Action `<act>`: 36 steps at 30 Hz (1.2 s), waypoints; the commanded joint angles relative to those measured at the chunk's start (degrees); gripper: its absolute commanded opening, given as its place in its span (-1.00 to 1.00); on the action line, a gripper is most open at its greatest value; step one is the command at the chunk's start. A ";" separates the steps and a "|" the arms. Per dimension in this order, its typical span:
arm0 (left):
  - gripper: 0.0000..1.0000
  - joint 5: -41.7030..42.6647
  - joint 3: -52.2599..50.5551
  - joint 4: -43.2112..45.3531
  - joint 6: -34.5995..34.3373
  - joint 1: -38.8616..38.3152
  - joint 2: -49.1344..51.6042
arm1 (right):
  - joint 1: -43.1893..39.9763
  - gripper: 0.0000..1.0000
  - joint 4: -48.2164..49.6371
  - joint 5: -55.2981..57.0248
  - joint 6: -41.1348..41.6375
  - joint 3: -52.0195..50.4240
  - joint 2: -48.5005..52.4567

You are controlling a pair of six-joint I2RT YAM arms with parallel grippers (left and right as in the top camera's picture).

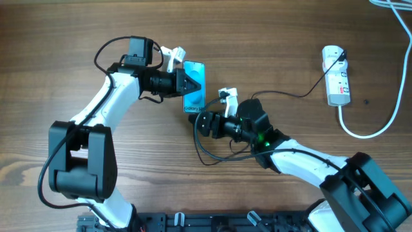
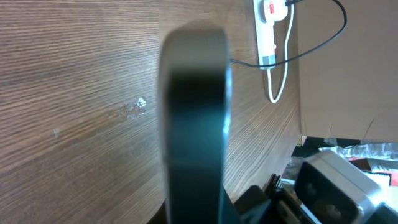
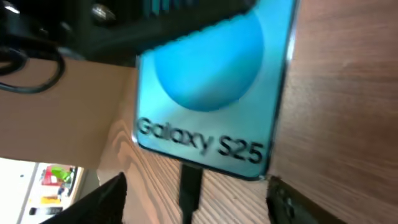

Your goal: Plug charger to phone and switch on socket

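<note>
Teal phone (image 1: 195, 102), one, clenched in left fingers (image 1: 188, 84); one charger (image 3: 189, 186) at its edge; right fingers (image 3: 99, 202) released; one socket (image 1: 336, 84).

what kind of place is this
Probably a robotics lab bench: left arm and right arm work over a wood-grain table with a Galaxy S25 phone and white power strip.

The overhead camera looks straight down from high above the table (image 1: 64, 38), with the phone (image 1: 194, 90) near centre and the socket (image 1: 337, 76) far to the right. The left wrist camera sits almost against the phone (image 2: 196, 124), seeing it edge-on and blurred, and faces across the wood toward the socket (image 2: 268, 31). The right wrist camera is close to the phone's bottom edge, facing up along its screen; all three views share the phone.
</note>
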 commanded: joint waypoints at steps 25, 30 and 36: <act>-0.92 2.40 -0.35 0.11 0.92 -0.31 -0.15 | -0.24 0.95 -8.92 -10.58 -3.54 1.05 -0.17; -0.92 2.43 -0.35 0.04 0.90 -0.31 -0.15 | -0.07 0.74 -9.03 -10.78 -3.56 1.05 -0.17; -0.92 2.45 -0.35 -0.22 0.66 -0.31 -0.15 | -0.02 0.25 -8.98 -9.90 -3.48 1.05 -0.17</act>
